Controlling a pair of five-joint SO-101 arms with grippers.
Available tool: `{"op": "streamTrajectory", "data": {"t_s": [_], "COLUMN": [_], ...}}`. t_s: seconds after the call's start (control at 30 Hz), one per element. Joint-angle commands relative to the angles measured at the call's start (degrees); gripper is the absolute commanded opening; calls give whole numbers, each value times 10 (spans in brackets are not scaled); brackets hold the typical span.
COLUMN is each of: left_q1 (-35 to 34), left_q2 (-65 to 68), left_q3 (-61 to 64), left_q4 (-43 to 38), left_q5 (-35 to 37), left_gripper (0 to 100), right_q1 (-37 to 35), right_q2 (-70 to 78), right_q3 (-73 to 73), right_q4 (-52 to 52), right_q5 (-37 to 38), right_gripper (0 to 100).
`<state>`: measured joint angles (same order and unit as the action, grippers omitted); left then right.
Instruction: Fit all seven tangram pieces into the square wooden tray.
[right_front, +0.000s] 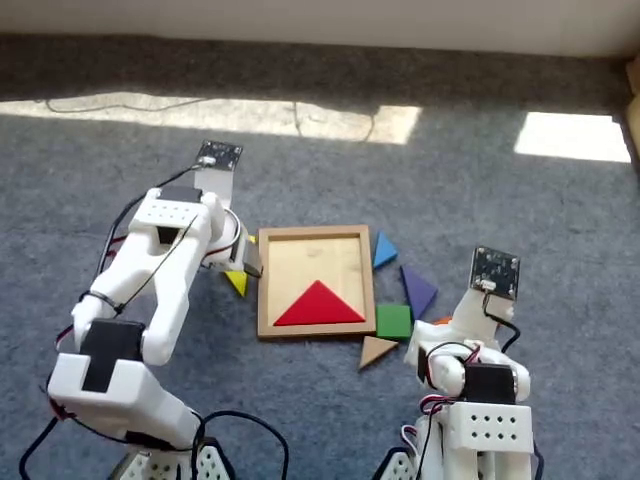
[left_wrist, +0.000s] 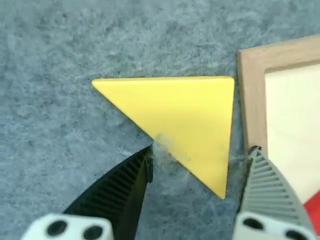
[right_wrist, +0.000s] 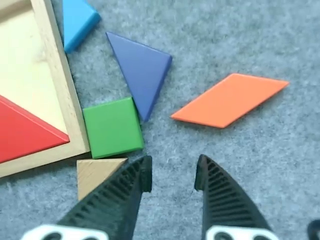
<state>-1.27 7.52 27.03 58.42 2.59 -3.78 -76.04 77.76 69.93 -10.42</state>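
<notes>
1. Beside the tray (right_front: 265, 300), on the side away from the other loose pieces, the yellow triangle (left_wrist: 185, 115) lies flat on the carpet (right_front: 520, 210). One short edge runs along the tray's rim, just beside it.
2. My left claw (left_wrist: 202, 151) stands wide and holds nothing. Its black finger is at the triangle's slanted long edge, and its grey finger is down at the gap between the triangle's short edge and the rim.
3. The coming move turns on that straddle. One sharp corner sits between the fingers, with the broad part lying ahead of the claw, and the long edge slants across the line of closing. I judge a squeeze there could make the piece slide or twist out, so I would want more of it between the fingers.
4. Inside the tray, only the red triangle (right_front: 318, 303) is placed, with its long edge against the rim nearest the arms. I judge the task to be early, with six pieces outside.
5. Across the tray, on its far side from the yellow triangle, lie the blue triangle (right_wrist: 77, 20), purple triangle (right_wrist: 142, 70), green square (right_wrist: 112, 127), orange slanted piece (right_wrist: 230, 100) and plain wooden triangle (right_wrist: 95, 175).
6. My right claw (right_wrist: 173, 162) hangs there, narrowly parted and empty, above bare carpet between the wooden triangle and the orange piece. The left arm is clearly the nearer one for the yellow triangle.
</notes>
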Motion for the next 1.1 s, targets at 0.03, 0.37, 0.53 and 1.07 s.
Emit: {"op": "streamTrajectory", "data": {"t_s": [0.03,0.37,0.53,1.07], "left_q1": [-55,-125,-120,-65], "left_q2": [44,51,52,95], "left_q3": [-74,-127,-185,-210], "left_q4": [27,78,127,96], "left_q5": [3,-66,-57,18], "left_gripper": [284,284,286,318], "right_q1": [3,3,3,3], "right_q2": [-6,-6,-6,-5], "right_q3": [-6,-6,-6,-4], "right_q4": [-13,-13,-13,-23], "right_q5": [-1,-1,-1,-1], "right_gripper": [146,146,146,146]}}
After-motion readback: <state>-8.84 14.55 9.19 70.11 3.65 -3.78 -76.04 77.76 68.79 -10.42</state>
